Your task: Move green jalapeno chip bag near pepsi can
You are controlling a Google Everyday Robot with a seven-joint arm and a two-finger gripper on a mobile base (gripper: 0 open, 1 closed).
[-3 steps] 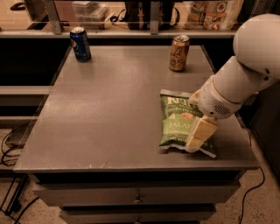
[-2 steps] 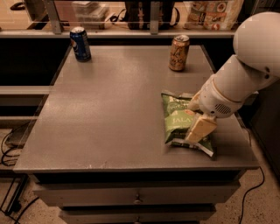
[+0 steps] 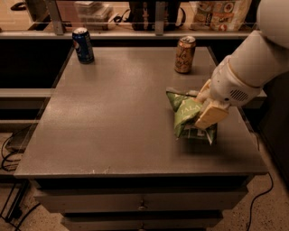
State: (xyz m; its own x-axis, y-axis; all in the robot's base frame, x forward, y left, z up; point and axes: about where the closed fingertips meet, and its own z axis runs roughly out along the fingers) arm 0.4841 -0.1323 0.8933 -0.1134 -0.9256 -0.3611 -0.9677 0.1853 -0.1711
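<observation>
The green jalapeno chip bag (image 3: 187, 116) is at the right side of the grey table (image 3: 113, 117), crumpled and tilted up off the surface on its near end. My gripper (image 3: 204, 104) comes in from the right and is shut on the bag, with one tan finger (image 3: 211, 116) over its front. The pepsi can (image 3: 83, 45), blue with a silver top, stands upright at the far left corner of the table, well away from the bag.
A tan-gold can (image 3: 185, 55) stands upright at the far right of the table, just behind the bag. A ledge with bags and boxes (image 3: 221, 11) runs behind the table. Drawers (image 3: 140, 203) sit under the front edge. Cables lie on the floor at left.
The bag lay flat before; now it is bunched up and raised in my gripper, with hardly any shift sideways.
</observation>
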